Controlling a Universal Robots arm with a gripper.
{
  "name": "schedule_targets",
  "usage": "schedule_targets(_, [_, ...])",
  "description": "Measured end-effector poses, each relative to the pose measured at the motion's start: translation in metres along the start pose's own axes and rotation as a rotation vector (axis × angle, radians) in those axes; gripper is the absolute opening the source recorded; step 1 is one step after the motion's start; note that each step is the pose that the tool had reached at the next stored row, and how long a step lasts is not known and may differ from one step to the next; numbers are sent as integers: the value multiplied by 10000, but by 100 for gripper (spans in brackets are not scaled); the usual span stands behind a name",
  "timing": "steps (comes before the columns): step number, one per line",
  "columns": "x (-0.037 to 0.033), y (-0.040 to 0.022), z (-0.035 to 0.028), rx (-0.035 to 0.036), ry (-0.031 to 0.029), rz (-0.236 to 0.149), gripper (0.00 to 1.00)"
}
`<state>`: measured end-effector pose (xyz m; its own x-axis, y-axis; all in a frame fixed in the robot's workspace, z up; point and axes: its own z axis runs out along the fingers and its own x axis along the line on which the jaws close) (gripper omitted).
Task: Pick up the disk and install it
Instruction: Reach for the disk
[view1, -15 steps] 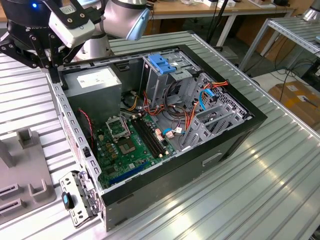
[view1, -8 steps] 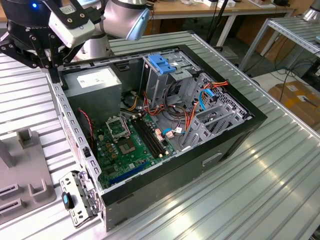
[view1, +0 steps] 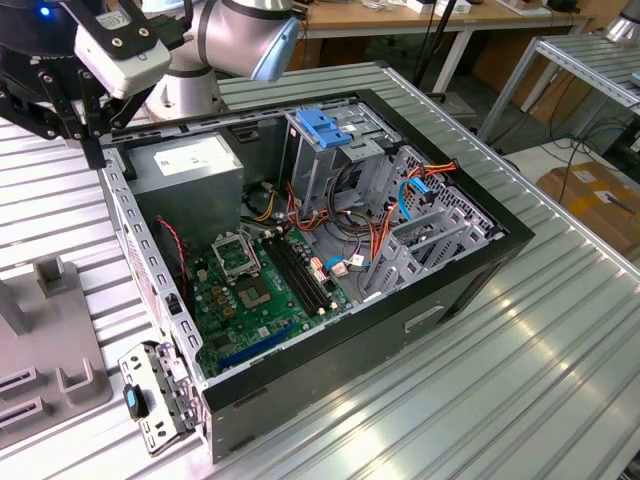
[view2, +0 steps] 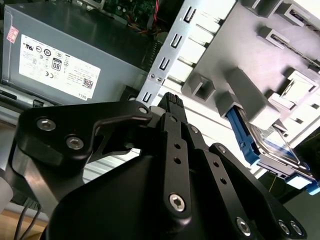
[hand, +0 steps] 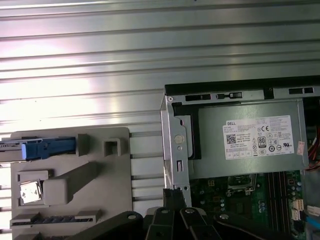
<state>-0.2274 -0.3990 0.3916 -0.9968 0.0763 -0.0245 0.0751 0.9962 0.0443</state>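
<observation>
- The disk (hand: 37, 149) stands on edge in a slot of a grey holder (hand: 115, 165), which lies on the ribbed metal surface (hand: 150, 50) beside the open computer case (view1: 440, 300).
- In the first wrist view the disk shows as a thin strip with a blue rail along its upper edge. Its long axis runs parallel to the ribs of the surface, with one end toward the case wall and the other end away from it.
- In the second wrist view one broad silver face of the disk shows at a slant. A blue rail runs along the long edge, and another bit of blue shows at the far corner.
- The hand (view2: 171, 100) hangs over the case's thin metal wall, between the holder and the power supply (hand: 250, 160). It is well apart from the disk and touches nothing that I can see.
- The hand is closed. The disk is not in it.
- In the exterior view the arm (view1: 240, 30) reaches in from behind the case, toward that view's left, and the hand sits above the case corner next to the power supply.
- Inside the case are a green circuit board (view1: 250, 300), a metal drive cage with a blue latch (view1: 325, 128) on top, and loose red, orange and blue cables.
</observation>
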Motion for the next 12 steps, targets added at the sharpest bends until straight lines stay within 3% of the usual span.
schedule_targets(2, [87,0,-1,0,0,-1,11])
schedule_targets(8, [235,5,5,6,-1,0,11])
schedule_targets(12, [244,5,4,9,0,0,11])
